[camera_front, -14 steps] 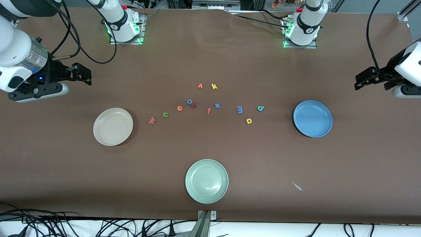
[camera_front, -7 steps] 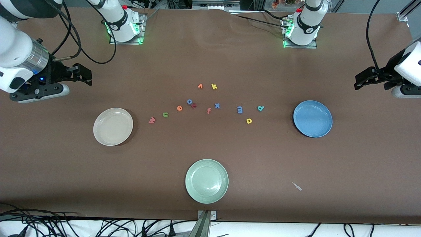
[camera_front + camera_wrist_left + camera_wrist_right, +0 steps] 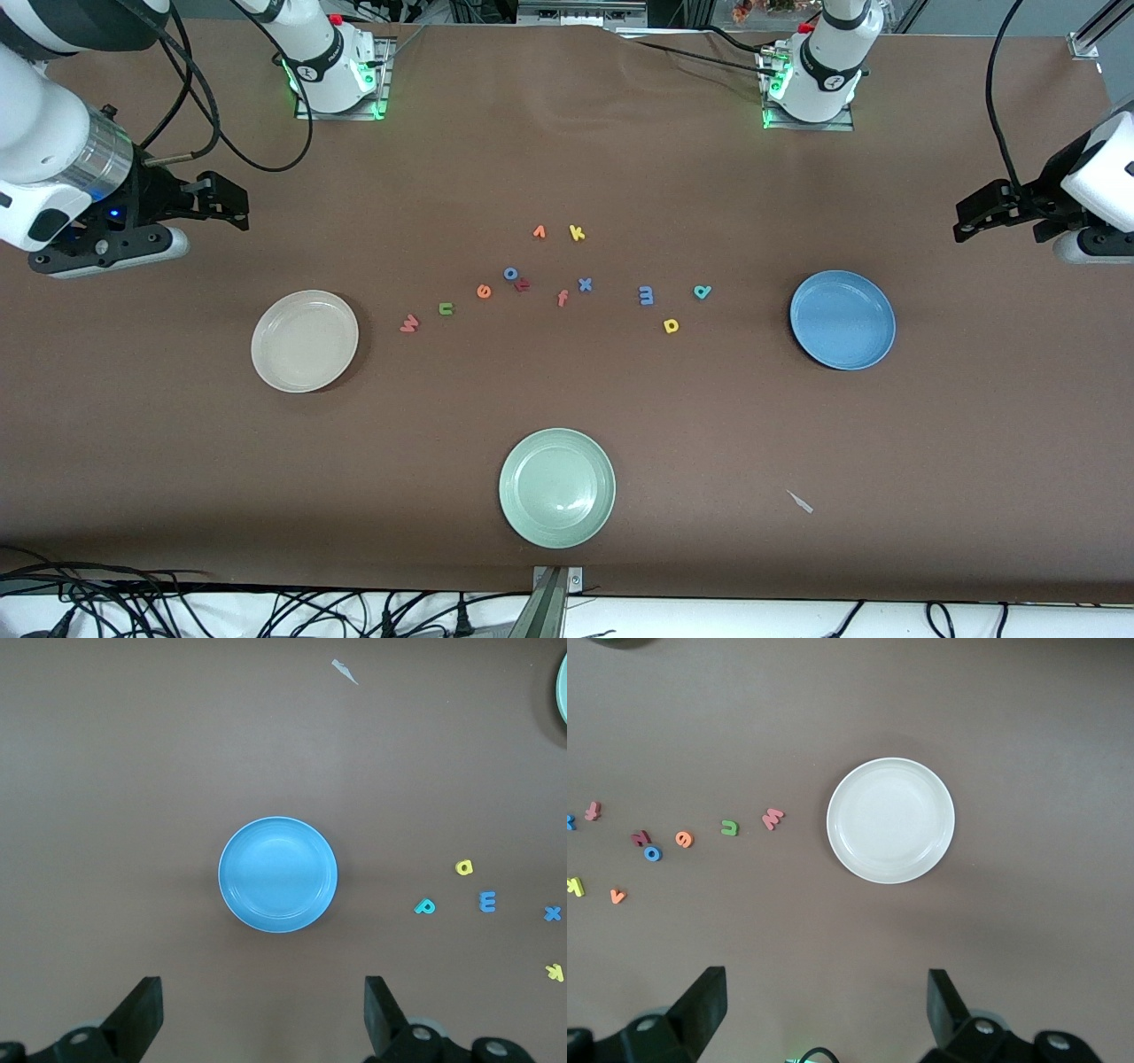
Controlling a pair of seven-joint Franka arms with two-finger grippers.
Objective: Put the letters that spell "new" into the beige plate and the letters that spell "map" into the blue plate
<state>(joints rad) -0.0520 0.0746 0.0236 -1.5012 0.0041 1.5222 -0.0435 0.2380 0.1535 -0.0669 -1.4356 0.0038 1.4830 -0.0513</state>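
Observation:
The beige plate (image 3: 305, 340) lies toward the right arm's end, the blue plate (image 3: 842, 320) toward the left arm's end; both are bare. Between them lie the pinkish-red "w" (image 3: 408, 324), green "n" (image 3: 446, 308), orange "e" (image 3: 484, 291), blue "m" (image 3: 647, 295), teal "a" (image 3: 702, 291) and yellow "p" (image 3: 671, 326). My right gripper (image 3: 232, 206) hangs open above the table near the beige plate (image 3: 891, 819). My left gripper (image 3: 966, 221) hangs open near the blue plate (image 3: 278, 873). Neither holds anything.
A pale green plate (image 3: 557, 487) sits near the front edge. Other letters lie mid-table: orange "v" (image 3: 539, 232), yellow "k" (image 3: 577, 233), blue "o" (image 3: 511, 273), pinkish "f" (image 3: 562, 299), blue "x" (image 3: 585, 284). A white scrap (image 3: 800, 501) lies nearer the camera than the blue plate.
The right arm has not moved noticeably. The letters, the plates and the left arm stay where they were.

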